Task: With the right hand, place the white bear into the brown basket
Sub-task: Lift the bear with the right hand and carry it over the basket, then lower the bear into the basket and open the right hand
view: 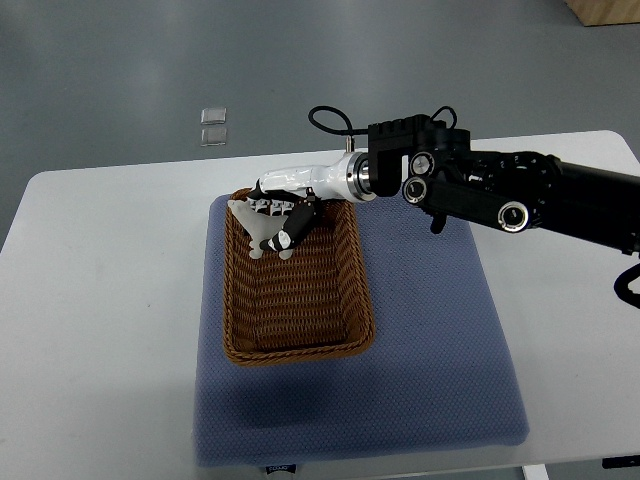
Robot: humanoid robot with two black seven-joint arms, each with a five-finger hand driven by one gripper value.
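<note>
My right arm [520, 195] reaches in from the right edge. Its white and black hand [278, 222] is over the far end of the brown wicker basket [300, 320]. The fingers [296, 226] are curled on a small white bear [256, 234], which hangs just inside the basket's far left corner. The bear's white blends with the hand's white parts, so its outline is unclear. The rest of the basket's inside is bare. The left arm does not show.
The basket lies on a blue-grey mat [430, 340] on a white table [90, 300]. Two small clear squares [212, 126] lie on the grey floor beyond the table. A wooden box corner [605, 10] shows at the top right.
</note>
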